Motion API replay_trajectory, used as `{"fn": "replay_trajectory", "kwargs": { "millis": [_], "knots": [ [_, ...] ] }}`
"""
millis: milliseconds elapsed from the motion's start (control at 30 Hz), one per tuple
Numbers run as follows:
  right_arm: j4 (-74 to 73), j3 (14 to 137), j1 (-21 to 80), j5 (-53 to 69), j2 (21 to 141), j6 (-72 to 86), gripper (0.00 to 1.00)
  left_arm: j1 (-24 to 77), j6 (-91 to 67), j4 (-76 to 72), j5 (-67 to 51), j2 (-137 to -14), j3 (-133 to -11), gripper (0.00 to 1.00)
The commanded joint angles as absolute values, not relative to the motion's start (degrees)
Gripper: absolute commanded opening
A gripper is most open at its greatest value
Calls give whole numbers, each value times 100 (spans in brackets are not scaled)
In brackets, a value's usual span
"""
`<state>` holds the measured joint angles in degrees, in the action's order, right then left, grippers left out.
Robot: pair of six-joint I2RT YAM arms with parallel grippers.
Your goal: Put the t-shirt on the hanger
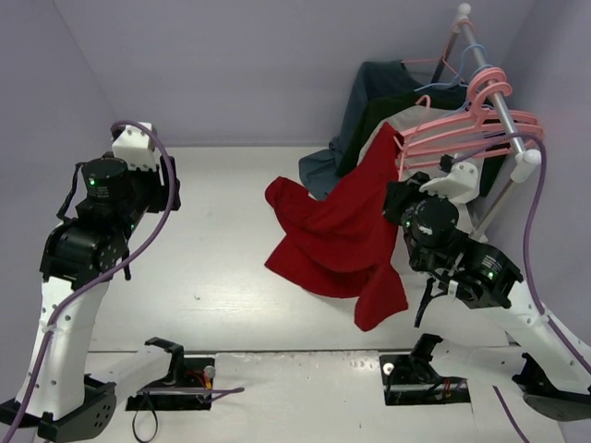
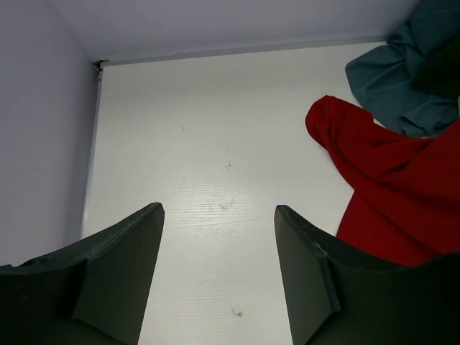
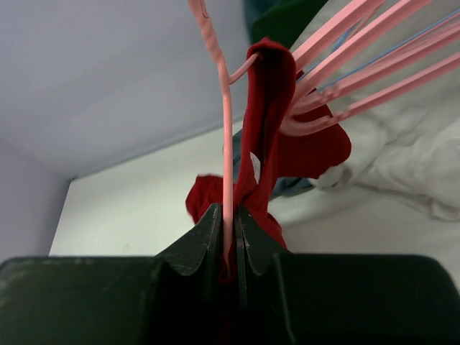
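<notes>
Right gripper [image 3: 228, 223]: clamped on hanger [image 3: 226, 129], t-shirt [image 3: 269, 86] draped over.
Left gripper [image 2: 219, 215]: spread, empty.
Best: steady hanger, draw cloth across.

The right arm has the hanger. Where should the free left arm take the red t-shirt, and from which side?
Probably the rounded fold at the left end of the t-shirt, lying on the table nearest the open left gripper. Come in low from the left: that fold bulges up free, while the upper cloth is bunched with the hanger in the shut right gripper.
</notes>
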<state>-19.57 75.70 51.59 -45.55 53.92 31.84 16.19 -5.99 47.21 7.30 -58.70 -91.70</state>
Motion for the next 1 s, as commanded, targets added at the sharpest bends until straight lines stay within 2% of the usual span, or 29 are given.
{"fn": "replay_trajectory", "kwargs": {
  "millis": [0, 267, 467, 567, 767, 900, 967],
  "knots": [
    [-1503, 7825, 5186, -5944, 5189, 3123, 0, 1635, -1092, 4708, 563, -5736, -9123, 59],
    [-2259, 7657, 5163, -6158, 5242, 3657, 0, 1635, -1199, 4769, 276, -5644, -9163, 59],
    [-1976, 7358, 5116, -5120, 5738, 3610, 0, 1635, -856, 4826, 294, -5780, -9240, 59],
    [-1190, 7089, 5099, -3569, 5903, 2715, 0, 1635, -775, 4834, 385, -5878, -9273, 59],
    [-1151, 6970, 4918, -520, 6547, 1825, 0, 1635, -725, 4827, 179, -5977, -9319, 59],
    [-990, 6491, 4885, -1417, 6262, 2247, 0, 1742, -1290, 4763, -445, -5997, -9396, 59],
    [-806, 6364, 4843, -1380, 6161, 2188, 0, 1832, -1662, 4707, -749, -6058, -9403, 59]
  ]
}}
